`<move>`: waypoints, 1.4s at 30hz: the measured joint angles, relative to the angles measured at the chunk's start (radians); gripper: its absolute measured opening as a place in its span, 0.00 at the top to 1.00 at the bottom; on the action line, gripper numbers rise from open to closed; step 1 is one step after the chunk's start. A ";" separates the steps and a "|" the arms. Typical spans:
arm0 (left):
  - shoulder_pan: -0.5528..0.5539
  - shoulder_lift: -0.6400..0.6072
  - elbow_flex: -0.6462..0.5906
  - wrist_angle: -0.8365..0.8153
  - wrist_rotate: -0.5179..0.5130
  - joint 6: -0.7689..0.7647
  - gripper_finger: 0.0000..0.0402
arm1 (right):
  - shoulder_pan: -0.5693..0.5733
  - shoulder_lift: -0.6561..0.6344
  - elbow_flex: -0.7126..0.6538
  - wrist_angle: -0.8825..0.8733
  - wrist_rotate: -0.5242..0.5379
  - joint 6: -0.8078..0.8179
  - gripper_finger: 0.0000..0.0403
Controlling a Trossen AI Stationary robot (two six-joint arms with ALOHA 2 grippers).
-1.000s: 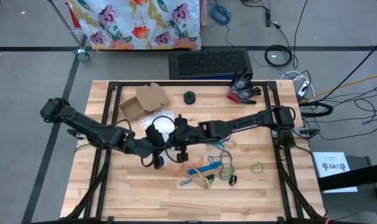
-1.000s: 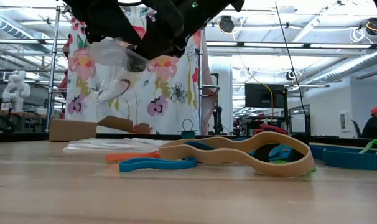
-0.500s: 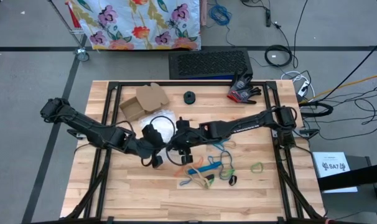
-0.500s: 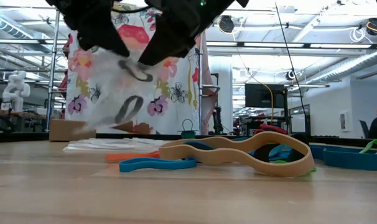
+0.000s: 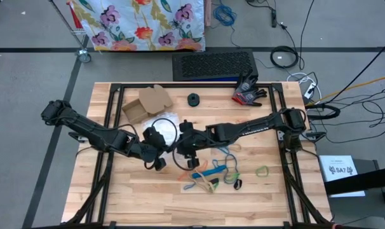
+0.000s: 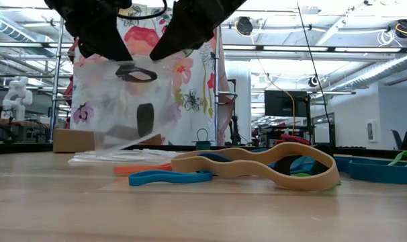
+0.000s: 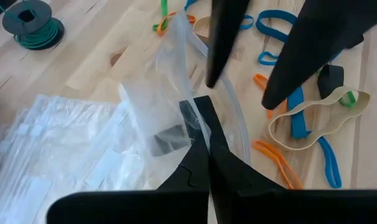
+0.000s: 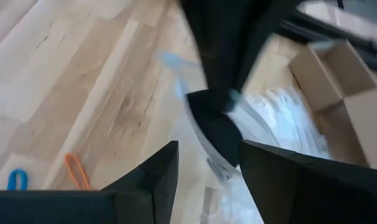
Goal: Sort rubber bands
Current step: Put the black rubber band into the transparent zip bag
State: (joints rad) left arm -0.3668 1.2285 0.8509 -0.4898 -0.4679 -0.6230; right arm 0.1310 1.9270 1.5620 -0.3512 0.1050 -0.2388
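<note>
My left pincer (image 7: 204,134) is clamped on a clear bag (image 6: 129,101) holding 2 black rubber bands (image 6: 136,72). My right pincer (image 8: 204,158) stands open beside it, empty.

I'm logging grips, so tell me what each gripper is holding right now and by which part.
The left gripper pinches a clear plastic bag by its upper edge, above the table. The right gripper is open, holding nothing.

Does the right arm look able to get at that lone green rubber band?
Probably yes. The green rubber band lies alone on bare wood on the right arm's side, and the right gripper is open and empty, nothing between them.
</note>
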 joint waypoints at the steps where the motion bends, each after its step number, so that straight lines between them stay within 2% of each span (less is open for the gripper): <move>1: 0.000 0.000 0.000 0.008 0.000 0.000 1.00 | 0.005 0.000 0.000 0.002 0.000 -0.030 0.61; 7: 0.000 0.000 0.000 0.031 0.009 0.001 1.00 | 0.024 0.000 0.000 0.016 0.005 -0.138 0.61; 10: 0.000 0.000 0.000 0.063 0.033 0.001 1.00 | 0.022 0.000 0.000 0.016 0.036 -0.144 0.61; 18: 0.000 0.000 0.000 0.094 0.042 0.008 1.00 | 0.022 0.001 0.000 -0.059 0.036 -0.137 0.61; 21: 0.000 0.000 0.000 0.094 0.043 0.008 1.00 | 0.021 0.001 0.000 -0.104 0.009 -0.092 0.61; 25: 0.001 0.000 0.000 0.093 0.044 0.007 1.00 | 0.020 0.001 0.000 -0.128 -0.109 -0.049 0.61; 27: 0.001 0.000 0.000 0.092 0.045 0.007 1.00 | 0.021 0.001 0.000 -0.112 -0.125 -0.049 0.61; 37: 0.001 0.000 0.000 0.108 0.046 0.001 1.00 | 0.021 0.001 0.000 -0.048 0.072 -0.127 0.61; 42: 0.002 0.000 0.000 0.115 0.051 0.005 1.00 | 0.020 0.002 0.000 -0.105 0.121 -0.129 0.71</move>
State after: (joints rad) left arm -0.3649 1.2282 0.8509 -0.3744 -0.4164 -0.6182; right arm 0.1514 1.9285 1.5620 -0.4563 0.2256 -0.3681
